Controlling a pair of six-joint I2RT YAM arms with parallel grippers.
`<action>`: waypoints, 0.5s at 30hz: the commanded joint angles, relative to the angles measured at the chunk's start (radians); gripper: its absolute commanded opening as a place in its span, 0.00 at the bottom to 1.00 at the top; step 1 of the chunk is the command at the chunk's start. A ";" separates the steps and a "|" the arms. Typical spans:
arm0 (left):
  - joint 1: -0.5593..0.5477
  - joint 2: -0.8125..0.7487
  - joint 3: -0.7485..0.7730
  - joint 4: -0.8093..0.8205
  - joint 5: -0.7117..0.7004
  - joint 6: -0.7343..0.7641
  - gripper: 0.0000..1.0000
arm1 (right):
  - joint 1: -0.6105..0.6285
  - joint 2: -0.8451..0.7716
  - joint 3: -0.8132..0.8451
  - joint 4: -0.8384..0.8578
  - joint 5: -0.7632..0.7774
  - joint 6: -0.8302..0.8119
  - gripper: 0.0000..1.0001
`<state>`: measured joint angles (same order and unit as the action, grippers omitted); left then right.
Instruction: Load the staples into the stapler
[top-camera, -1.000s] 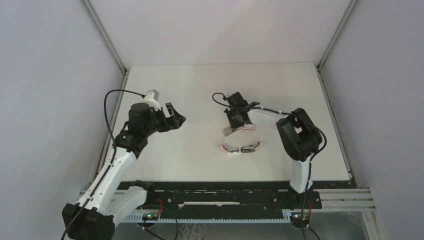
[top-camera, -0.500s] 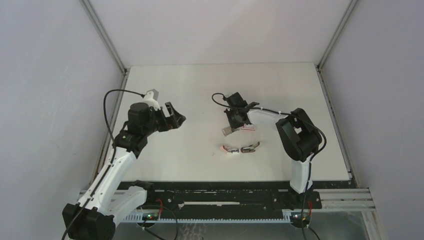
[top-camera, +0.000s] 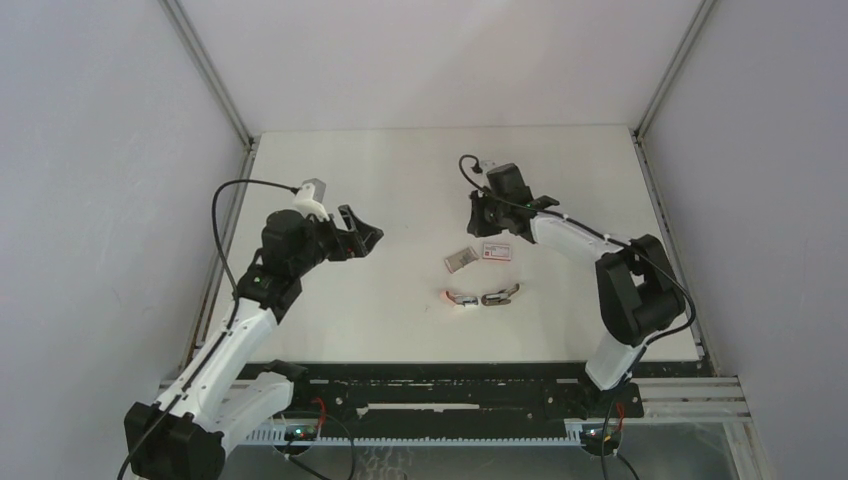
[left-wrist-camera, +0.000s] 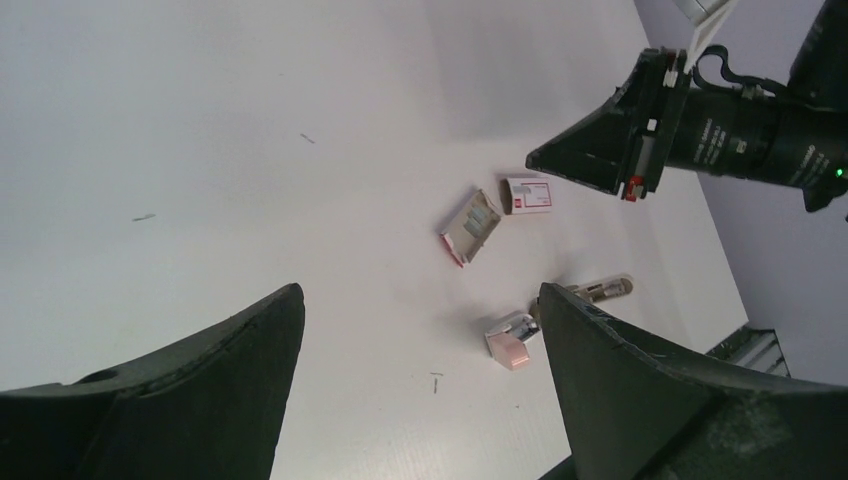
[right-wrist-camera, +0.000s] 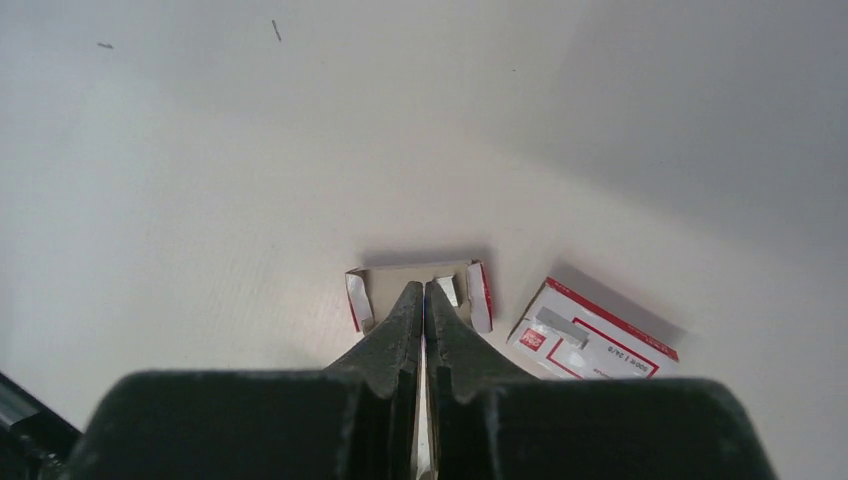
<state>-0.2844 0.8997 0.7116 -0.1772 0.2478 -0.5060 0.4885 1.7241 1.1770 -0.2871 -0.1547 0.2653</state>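
My right gripper (right-wrist-camera: 423, 292): fingers pressed together, tips over the open inner tray (right-wrist-camera: 390, 282); I cannot tell whether anything is pinched. The white box (right-wrist-camera: 610, 350) lies just right of the tips, with a grey staples strip (right-wrist-camera: 560, 327) on top. My left gripper (left-wrist-camera: 420, 295): fingers spread wide. The stapler (left-wrist-camera: 512, 340) lies ahead between them, nearer the right finger, with the dark tool (left-wrist-camera: 600, 290) just beside it.

Matt white table (right-wrist-camera: 200, 200), printed card box (right-wrist-camera: 597, 340), dull grey metal staples (right-wrist-camera: 560, 327).
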 joint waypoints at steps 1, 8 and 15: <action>-0.059 0.007 -0.027 0.122 0.007 -0.004 0.90 | -0.035 -0.063 -0.060 0.092 -0.128 0.045 0.00; -0.100 0.060 -0.037 0.162 -0.003 -0.028 0.90 | 0.011 -0.035 -0.078 0.073 0.011 0.012 0.00; -0.101 0.063 -0.035 0.144 -0.015 -0.027 0.90 | 0.071 0.064 -0.029 0.044 0.103 -0.024 0.22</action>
<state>-0.3805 0.9688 0.6827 -0.0719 0.2443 -0.5240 0.5312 1.7424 1.0924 -0.2428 -0.1276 0.2703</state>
